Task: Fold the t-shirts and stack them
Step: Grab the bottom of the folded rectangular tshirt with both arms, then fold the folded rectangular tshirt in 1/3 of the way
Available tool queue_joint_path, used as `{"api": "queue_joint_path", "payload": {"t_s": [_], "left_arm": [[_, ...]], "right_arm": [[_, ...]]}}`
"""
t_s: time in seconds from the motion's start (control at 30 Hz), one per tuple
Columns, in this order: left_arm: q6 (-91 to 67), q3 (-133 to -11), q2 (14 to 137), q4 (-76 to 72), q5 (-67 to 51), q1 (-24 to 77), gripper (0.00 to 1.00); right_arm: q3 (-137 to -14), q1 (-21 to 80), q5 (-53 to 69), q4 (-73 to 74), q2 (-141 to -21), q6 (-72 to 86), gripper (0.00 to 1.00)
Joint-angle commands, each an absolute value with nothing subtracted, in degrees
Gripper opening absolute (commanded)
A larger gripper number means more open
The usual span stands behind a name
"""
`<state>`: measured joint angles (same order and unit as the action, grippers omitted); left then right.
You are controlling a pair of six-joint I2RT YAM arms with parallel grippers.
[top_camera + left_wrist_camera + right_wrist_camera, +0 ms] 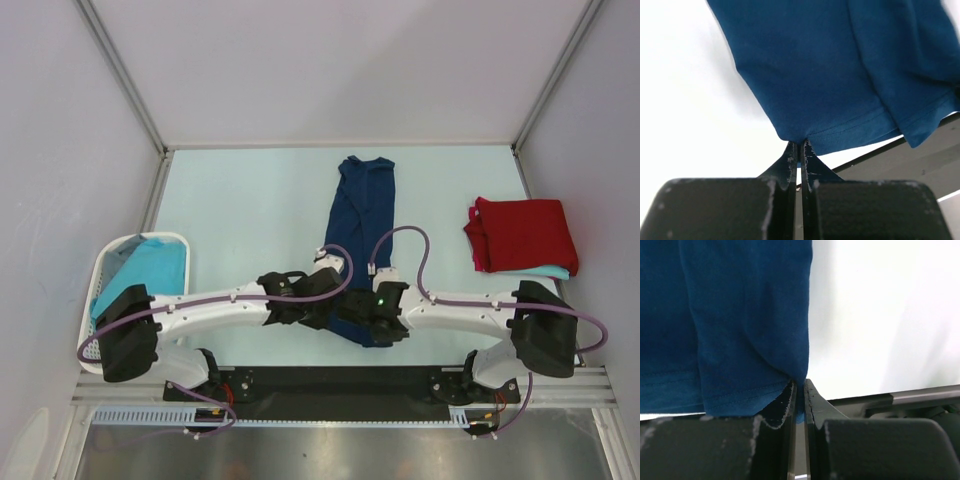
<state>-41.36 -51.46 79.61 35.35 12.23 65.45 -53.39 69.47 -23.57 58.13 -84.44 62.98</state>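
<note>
While both arms crowd the near edge of the table (250,200), the navy t-shirt (358,215) lies down the middle as a long narrow strip, collar end toward the far edge, hem (850,132) nearest the robot. Left gripper (799,147) is clamped tight on the hem's left corner, cloth pinched right at the fingertips. Right gripper (799,385) is doing the same on the right corner, jaws closed on a fold of blue fabric. So this is the crosswise fold, by the look of it: sides already in, both bottom corners secured.

Over at the right edge sits a folded red t-shirt (525,232) on top of a turquoise t-shirt (545,272), the stack so far. More turquoise t-shirts (150,265) wait in the white basket (100,270) at the near left corner.

Next move, as I read it: lift both corners together, level, and carry the hem toward the collar without letting the strip twist or open.
</note>
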Motion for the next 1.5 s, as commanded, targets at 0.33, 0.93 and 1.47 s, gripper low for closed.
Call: {"api": "queue_joint_path", "payload": {"t_s": [0.33,0.93,1.47], "left_arm": [[-37.6,-61.2,81.7,38.6,16.2,58.8,0.0],[-30.1,-80.1,97.8,39.0,14.9,46.3,0.0],[-26.5,-96.9,112.1,41.3,12.4,38.7,0.0]], "right_arm": [[-60.3,58.6,-28.4,59.0,-81.6,52.7,0.0],[-77.4,38.9,-27.3,50.7,-96.5,35.7,0.0],[-90.3,29.5,-25.3,49.0,-108.4,30.2,0.0]]}}
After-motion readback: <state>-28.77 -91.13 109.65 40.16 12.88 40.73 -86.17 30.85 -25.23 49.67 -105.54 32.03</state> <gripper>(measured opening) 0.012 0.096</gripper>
